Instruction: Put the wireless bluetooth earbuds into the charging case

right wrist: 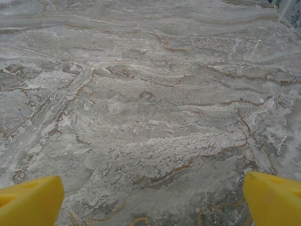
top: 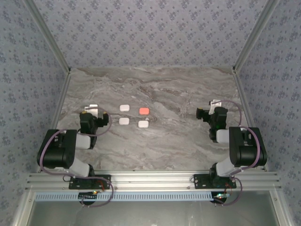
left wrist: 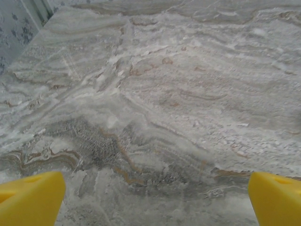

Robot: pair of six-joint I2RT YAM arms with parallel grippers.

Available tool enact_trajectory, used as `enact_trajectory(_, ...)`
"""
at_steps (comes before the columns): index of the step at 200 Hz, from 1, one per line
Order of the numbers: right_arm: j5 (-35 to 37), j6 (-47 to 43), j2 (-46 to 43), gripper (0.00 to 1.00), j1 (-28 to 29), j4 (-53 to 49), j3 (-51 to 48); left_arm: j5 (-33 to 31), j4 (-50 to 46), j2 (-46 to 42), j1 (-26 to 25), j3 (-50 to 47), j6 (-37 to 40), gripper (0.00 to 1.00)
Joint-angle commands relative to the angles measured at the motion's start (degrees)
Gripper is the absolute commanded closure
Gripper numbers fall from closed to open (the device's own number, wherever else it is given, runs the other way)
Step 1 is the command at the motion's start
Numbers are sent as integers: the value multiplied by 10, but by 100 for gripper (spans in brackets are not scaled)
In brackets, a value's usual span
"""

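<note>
Four small rounded charging cases lie closed in a two-by-two cluster on the marble table: white ones (top: 124, 108), (top: 124, 121), (top: 143, 124) and a red-orange one (top: 144, 110). The earbuds are too small to make out. My left gripper (top: 92, 108) hovers left of the cluster, apart from it. My right gripper (top: 214, 103) is far to the cluster's right. In the left wrist view the left gripper (left wrist: 155, 200) stands open, yellow fingertips (left wrist: 30, 197) wide apart over bare marble. The right gripper (right wrist: 153, 200) is open too, fingertips (right wrist: 273, 197) spread over bare stone.
Patterned walls with slanted metal posts (top: 56, 52), (top: 254, 42) close in the table (top: 155, 146) on three sides. An aluminium rail (top: 155, 181) carrying both arm bases runs along the near edge. Marble stretches behind and in front of the cases.
</note>
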Motion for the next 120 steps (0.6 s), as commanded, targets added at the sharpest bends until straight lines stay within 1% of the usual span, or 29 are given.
enact_trajectory(1,-3,-8,2,0,2,8,9,42,14,6,15,35,-13,1)
enact_trajectory(5,-3,-8,2,0,1,8,9,44,-3,9,17,49,-14,1)
enact_trajectory(11,-3,-8,2,0,2,8,9,44,-64,8,22,77,-19,1)
enact_trajectory(14,-1,-9,2,0,3,9,9,46,-77,7,29,84,-30,1)
enact_trajectory(20,1,-9,2,0,3,10,8,59,-63,10,46,81,-45,1)
enact_trajectory(26,1,-10,2,0,4,10,9,68,-57,10,51,75,-47,1)
enact_trajectory(93,2,-9,2,0,4,9,9,37,-63,10,34,79,-37,1)
enact_trajectory(120,1,-9,2,0,4,10,9,36,-64,10,34,80,-37,1)
